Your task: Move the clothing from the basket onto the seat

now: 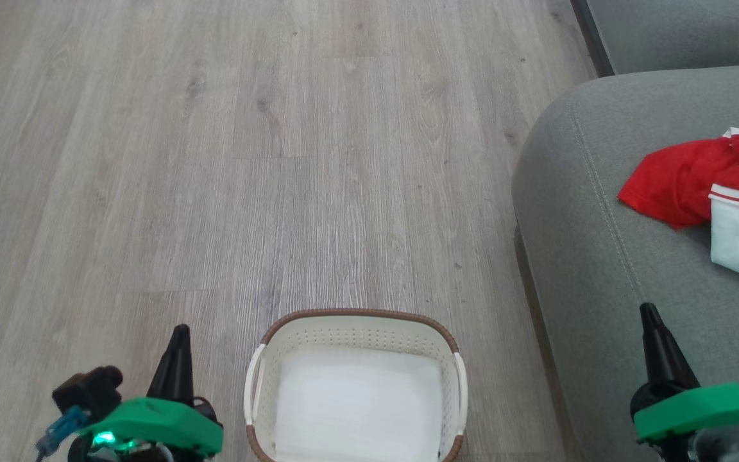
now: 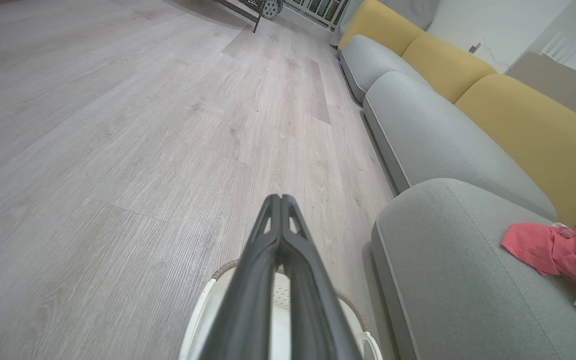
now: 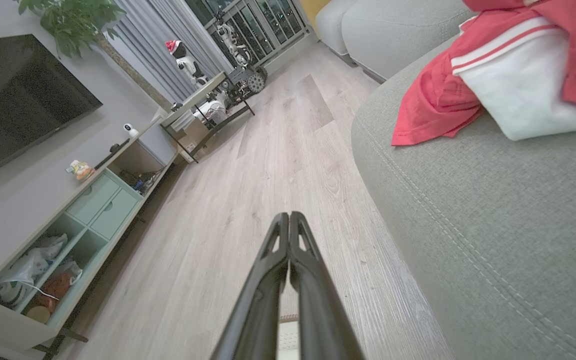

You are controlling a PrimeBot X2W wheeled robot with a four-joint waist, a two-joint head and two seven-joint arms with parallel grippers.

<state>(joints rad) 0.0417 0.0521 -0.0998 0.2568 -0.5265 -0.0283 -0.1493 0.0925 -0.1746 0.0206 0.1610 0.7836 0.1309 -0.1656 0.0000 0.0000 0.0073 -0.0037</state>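
**Red kit on sofa seat, both grippers shut & holding nothing**

Bright red soft fabric clothing (image 1: 684, 183) w/ white panels and striped trim lies in a crumpled heap on the large grey-green fabric seat (image 1: 600, 256). It's toward the right edge of head view, partly cut by the frame. Can't tell if the heap is one garment or two. A white panel w/ red stripe sits at the heap's near side. Red fabric spreads flat toward the seat's rounded corner.

Small oval cream-white perforated plastic basket (image 1: 356, 333) w/ brown woven-look rim stands on the pale grey wood-plank floor (image 1: 215, 160). It's at bottom centre of head view, near the seat's front edge but apart from it. Its white liner is in plain view inside, w/ white handles on both sides.

Left gripper (image 1: 180, 332) hangs low, left of the basket, over the floor. Its long dark fingers are pressed together w/ nothing between them. In left wrist view the tips meet above the basket's rim. Right gripper (image 1: 649, 311) sits over the seat's near part, well apart from the clothing, jaws likewise closed tight on nothing.

Bkgd: yellow back cushions (image 2: 533, 135) behind the seat. Black wall TV (image 3: 18, 95) and pale green shelf unit (image 3: 93, 200) across the room.
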